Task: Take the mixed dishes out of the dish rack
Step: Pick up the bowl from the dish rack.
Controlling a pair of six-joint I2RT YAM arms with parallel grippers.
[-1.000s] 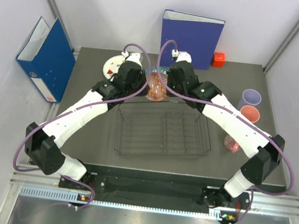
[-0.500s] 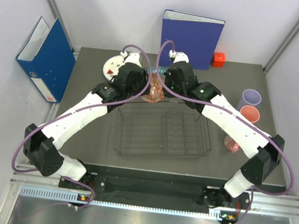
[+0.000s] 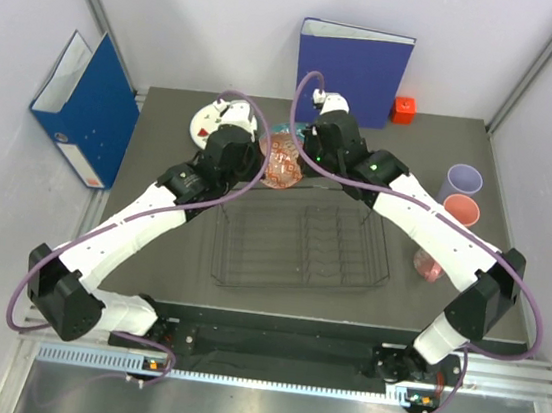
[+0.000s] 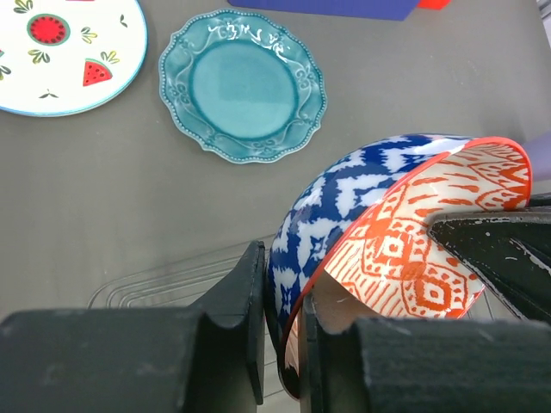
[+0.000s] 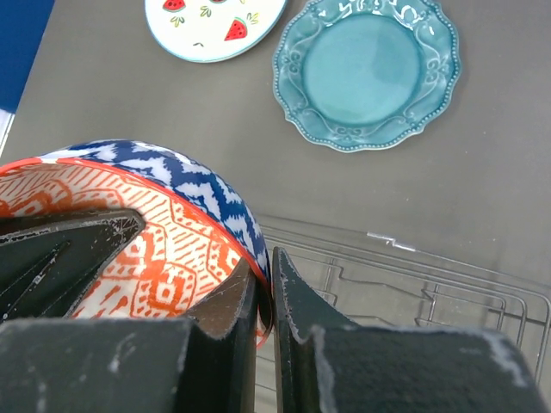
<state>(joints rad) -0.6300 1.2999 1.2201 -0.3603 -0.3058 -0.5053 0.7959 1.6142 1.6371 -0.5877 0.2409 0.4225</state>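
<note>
- Comparing with a second ago, the small red-and-blue patterned bowl (image 3: 282, 160) has barely shifted. It hangs at the upper centre of the top view, just past the far rim of the dark wire dish rack (image 3: 296, 288).
- My left arm (image 3: 144, 216) is what changed: its elbow has swung out toward the lower left of that view.
- My left fingers (image 4: 248, 318) let go briefly and have closed narrow again. They now straddle the bowl's rim at the bottom centre of the left wrist view, one on the blue outside and one on the orange inside.
- My right fingers (image 5: 297, 318) have stayed pinched tight on the opposite rim, at the bottom centre of the right wrist view.
- So both sets of fingers hold the bowl, tilted on edge above the grey bench (image 3: 179, 255). I read this as a handover, with the left grip freshly reset.
- The teal scalloped plate (image 4: 243, 86) and the white plate with red watermelon marks (image 4: 60, 52) lie flat on the bench at the upper left of the left wrist view.
- The lavender cup (image 3: 464, 179), a pink cup (image 3: 462, 210) and another pink cup (image 3: 428, 266) sit at the right of the top view.
- I see no dishes left in the rack's slots, so the bowl looks like the last piece to set down.
</note>
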